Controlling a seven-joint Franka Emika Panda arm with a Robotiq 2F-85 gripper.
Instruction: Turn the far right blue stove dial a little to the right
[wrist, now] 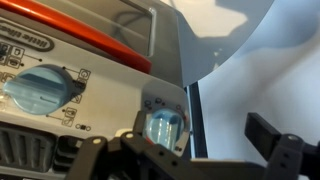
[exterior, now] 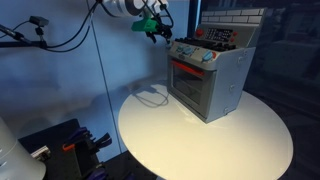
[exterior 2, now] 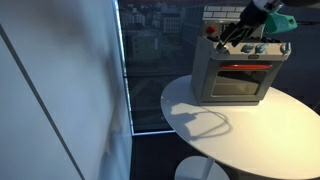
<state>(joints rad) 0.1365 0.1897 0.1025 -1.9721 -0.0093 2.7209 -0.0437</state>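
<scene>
With the stove (exterior: 208, 78) stood on the round table (exterior: 200, 145), the gripper (wrist: 186, 155) is held open and empty astride what seems the end dial (wrist: 165, 130), which should be centred, pinched lightly and twisted only slightly clockwise.

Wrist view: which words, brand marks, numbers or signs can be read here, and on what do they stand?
Oval badge by the red trim of the stove: pale lettering, too blurred to read.
Small printed symbols around the light-blue dials: too small to read.
Nothing else legible.
</scene>
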